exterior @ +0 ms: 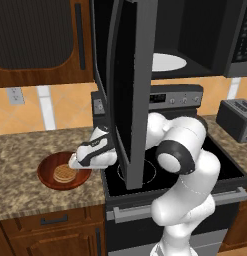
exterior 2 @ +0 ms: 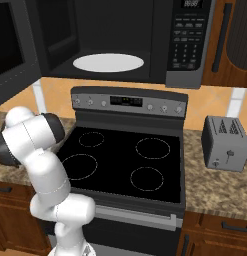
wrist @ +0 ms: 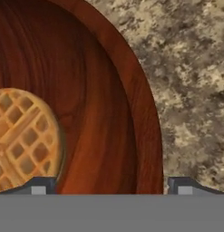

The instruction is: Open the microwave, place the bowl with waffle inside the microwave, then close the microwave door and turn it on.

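The reddish-brown bowl (exterior: 49, 176) sits on the granite counter left of the stove, with the small tan waffle (exterior: 64, 174) in it. My gripper (exterior: 74, 163) is down at the bowl's right rim. In the hand view the gripper (wrist: 111, 186) is open and straddles the bowl's rim (wrist: 147, 118): one fingertip (wrist: 38, 186) is inside by the waffle (wrist: 22, 136), the other over the counter outside. The microwave (exterior 2: 120, 40) hangs above the stove, and its white turntable plate (exterior 2: 109, 62) shows. The microwave door (exterior: 127, 90) is swung wide open, just right of my hand.
The black stove (exterior 2: 120, 160) lies below the microwave. A grey toaster (exterior 2: 226, 142) stands on the counter to its right. The open door's lower edge hangs close over my wrist and forearm. The microwave's button panel (exterior 2: 187, 35) is at its right edge. Wood cabinets flank the microwave.
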Tool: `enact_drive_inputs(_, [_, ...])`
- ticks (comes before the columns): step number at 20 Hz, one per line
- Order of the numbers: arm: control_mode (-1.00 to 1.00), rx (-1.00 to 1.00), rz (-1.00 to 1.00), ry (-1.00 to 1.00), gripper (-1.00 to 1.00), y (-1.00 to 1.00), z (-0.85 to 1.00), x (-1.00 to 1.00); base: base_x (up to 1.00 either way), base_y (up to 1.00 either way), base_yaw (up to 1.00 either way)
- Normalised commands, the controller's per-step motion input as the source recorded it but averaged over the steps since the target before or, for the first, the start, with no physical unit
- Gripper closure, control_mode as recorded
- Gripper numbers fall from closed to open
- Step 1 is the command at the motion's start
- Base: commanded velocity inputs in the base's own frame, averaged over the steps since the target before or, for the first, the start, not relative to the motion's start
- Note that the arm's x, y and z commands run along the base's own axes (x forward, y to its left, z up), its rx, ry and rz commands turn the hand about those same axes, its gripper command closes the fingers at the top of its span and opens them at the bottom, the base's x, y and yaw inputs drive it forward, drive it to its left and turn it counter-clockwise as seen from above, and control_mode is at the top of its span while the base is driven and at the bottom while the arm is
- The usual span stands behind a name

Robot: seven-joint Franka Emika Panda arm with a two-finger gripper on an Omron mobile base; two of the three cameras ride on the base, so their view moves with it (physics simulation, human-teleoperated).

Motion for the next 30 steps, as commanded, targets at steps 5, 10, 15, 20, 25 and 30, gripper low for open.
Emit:
enact_drive_inputs(5, [-1.00,-0.01,-0.03,0.00,1.00,0.05,-0.18,0.03,0.00,0.00,0.00])
enact_drive_inputs(10, [-1.00,0.01,-0.03,0.00,1.00,0.00,-0.06,0.00,0.00,0.00,0.00])
enact_drive_inputs(15, [-1.00,0.13,-0.01,0.00,1.00,-0.30,0.01,-0.02,0.00,0.00,0.00])
enact_drive_inputs(20, [-1.00,0.24,0.00,0.00,1.00,-0.93,0.08,-0.11,0.00,0.00,0.00])
enact_drive_inputs(25, [-1.00,0.25,0.00,0.00,1.00,-0.98,0.49,-0.28,0.00,0.00,0.00])
enact_drive_inputs(30, [-1.00,0.23,0.00,0.03,1.00,-0.69,0.99,-0.31,0.00,0.00,0.00])
